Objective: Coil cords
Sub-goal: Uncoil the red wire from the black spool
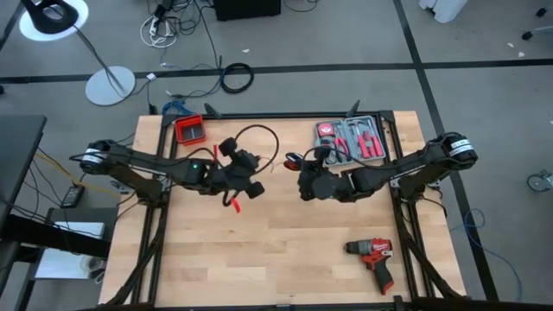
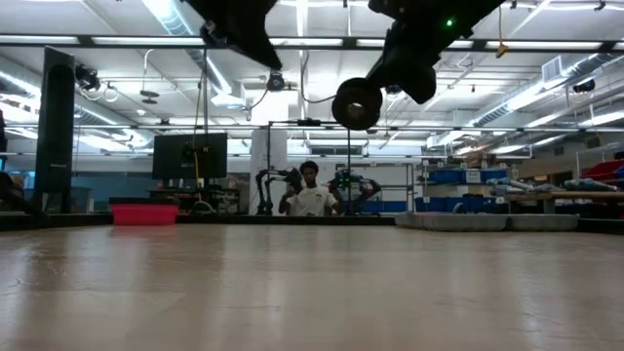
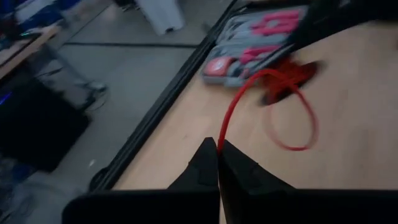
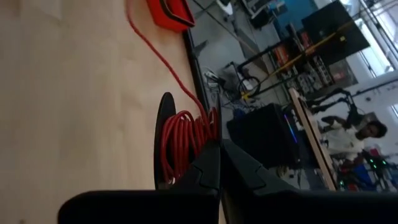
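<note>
The thin red cord hangs strung between the two raised arms above the middle of the pale wooden table, and both pincers are pinched tight: the left gripper nips a single red strand, while the right gripper clamps the rim of a black spool with red loops already wound on it (they sit packed just at its fingertips). The loose run lies lengthwise from the right gripper toward the left one. So I judge the next wrap must gather slack from the left side onto the right-hand spool.
</note>
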